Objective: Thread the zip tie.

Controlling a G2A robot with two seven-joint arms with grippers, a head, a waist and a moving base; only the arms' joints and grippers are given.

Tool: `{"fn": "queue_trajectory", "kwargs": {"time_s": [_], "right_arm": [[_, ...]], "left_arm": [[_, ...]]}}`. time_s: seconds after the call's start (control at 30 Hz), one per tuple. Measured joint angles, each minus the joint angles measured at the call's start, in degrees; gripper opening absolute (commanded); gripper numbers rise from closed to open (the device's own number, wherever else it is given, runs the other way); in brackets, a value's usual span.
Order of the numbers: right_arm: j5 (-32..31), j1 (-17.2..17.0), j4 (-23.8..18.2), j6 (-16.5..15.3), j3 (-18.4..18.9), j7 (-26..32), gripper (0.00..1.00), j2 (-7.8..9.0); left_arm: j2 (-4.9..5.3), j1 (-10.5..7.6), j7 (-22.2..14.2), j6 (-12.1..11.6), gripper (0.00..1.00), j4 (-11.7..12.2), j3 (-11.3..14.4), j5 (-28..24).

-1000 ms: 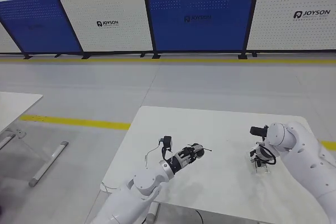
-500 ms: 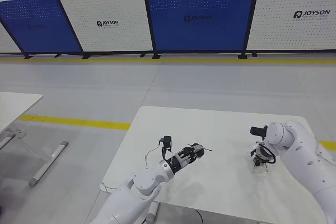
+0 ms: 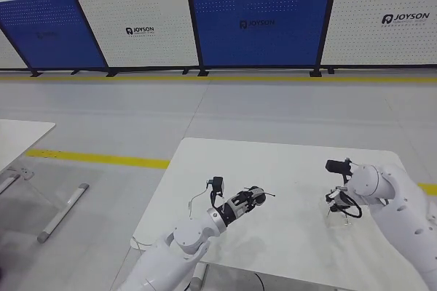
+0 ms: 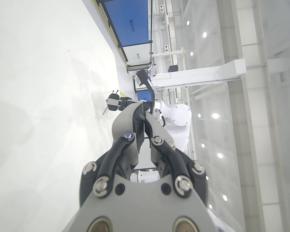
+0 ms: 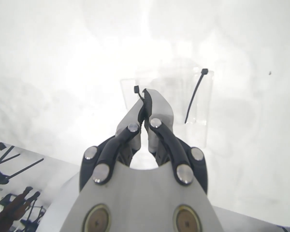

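My left gripper [image 4: 145, 112] is shut on a black zip tie [image 4: 148, 86]. The tie curves out past the fingertips and ends in its square head. In the top view this gripper [image 3: 256, 194] hangs over the table's middle, with the thin tie [image 3: 269, 194] pointing right. My right gripper [image 5: 145, 97] is shut on a second black zip tie [image 5: 137, 90], with only the head and a short stub showing. It hovers over a clear plastic tray [image 5: 205, 124] holding another zip tie [image 5: 195, 95]. From above, the right gripper [image 3: 338, 206] is at the table's right side.
The white table [image 3: 277, 167] carries little besides the clear tray [image 3: 344, 218]. Its near edge runs close behind the right gripper. Floor with a yellow line and blue and white panels lie beyond the far edge.
The right arm has shifted slightly up and to the right over the tray, and has just closed on its tie. The left arm has kept still.
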Motion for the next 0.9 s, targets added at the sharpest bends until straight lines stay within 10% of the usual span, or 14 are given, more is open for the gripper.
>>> {"fn": "queue_trajectory", "kwargs": {"time_s": [0.3, 0.63, 0.9], "right_arm": [[-1.73, -19.6, -25.8, 0.51, 19.27, -8.43, 0.0, 4.69], [-1.38, -20.64, -26.81, 0.3, 19.72, -8.4, 0.0, 4.73], [6.46, -24.3, -31.24, 0.59, 16.28, -25.61, 0.0, 2.56]], "left_arm": [[0.0, 0.0, 0.0, 0.0, 0.0, 0.0, 0.0, 0.0], [0.0, 0.0, 0.0, 0.0, 0.0, 0.0, 0.0, 0.0], [0.0, 0.0, 0.0, 0.0, 0.0, 0.0, 0.0, 0.0]]}}
